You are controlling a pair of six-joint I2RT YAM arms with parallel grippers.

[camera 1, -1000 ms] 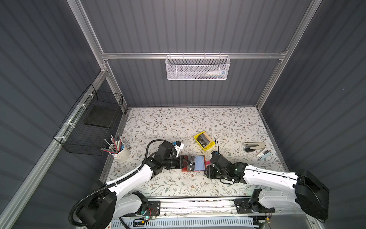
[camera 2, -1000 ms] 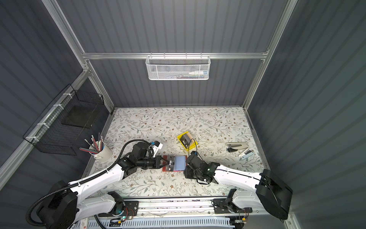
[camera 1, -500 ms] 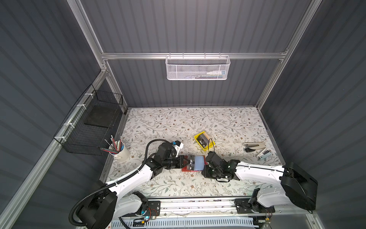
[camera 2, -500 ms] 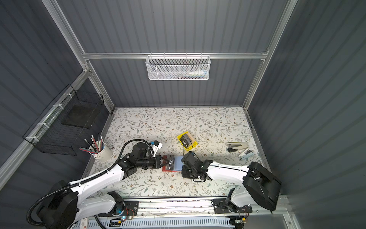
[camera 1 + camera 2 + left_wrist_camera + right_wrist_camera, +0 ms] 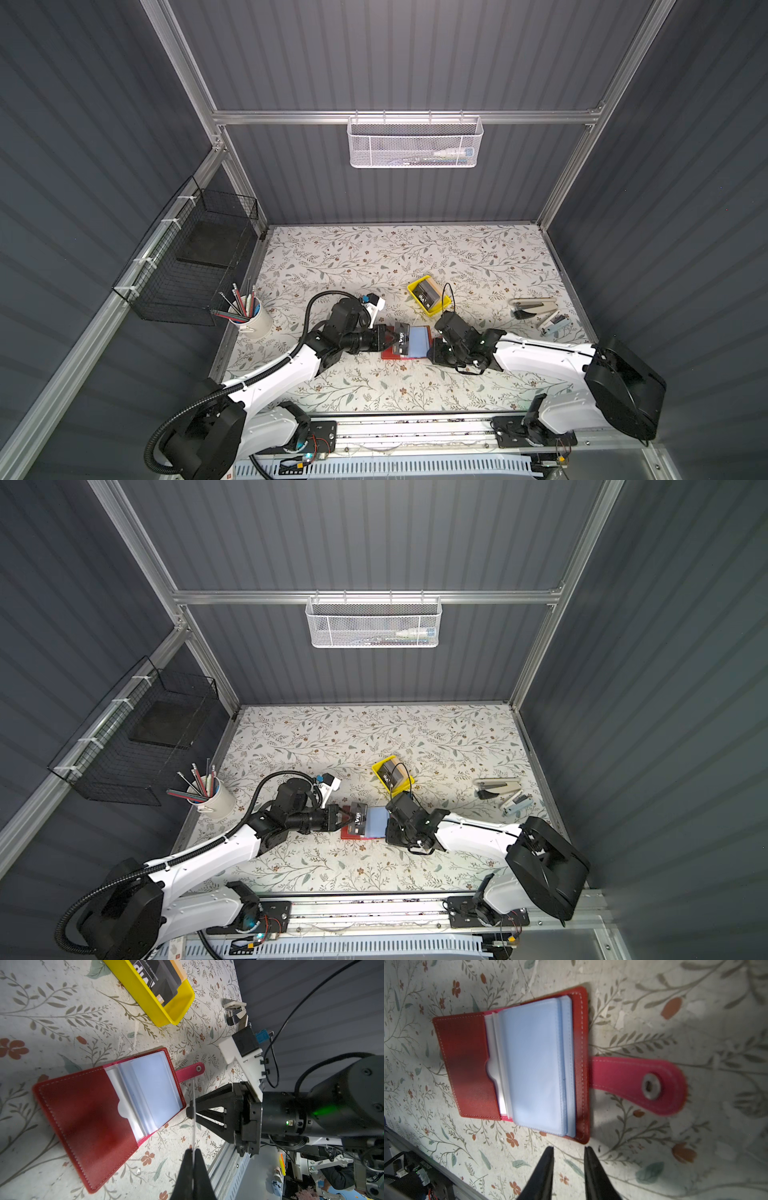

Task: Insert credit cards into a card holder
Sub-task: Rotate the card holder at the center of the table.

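Note:
The red card holder (image 5: 388, 354) (image 5: 87, 1101) lies open on the table, its bluish clear sleeves (image 5: 533, 1064) facing up and its strap (image 5: 633, 1084) spread flat. My left gripper (image 5: 193, 1150) (image 5: 390, 335) is shut on a dark credit card (image 5: 401, 338) with white "Vip" lettering. It holds the card over the holder's left half; in the left wrist view the card shows edge-on. My right gripper (image 5: 569, 1148) (image 5: 433, 353) is open and empty, just off the holder's right corner. More credit cards (image 5: 427, 291) lie in the yellow tray (image 5: 176, 1007).
A stapler (image 5: 534, 307) and a small staple remover (image 5: 552, 322) lie at the right. A white cup of pencils (image 5: 253, 322) stands at the left edge, under a black wire basket (image 5: 195, 257). A white mesh basket (image 5: 413, 141) hangs on the back wall.
My right gripper has moved left, up to the holder's right edge, and its jaws have narrowed a little. The left gripper still holds the card in the same place.

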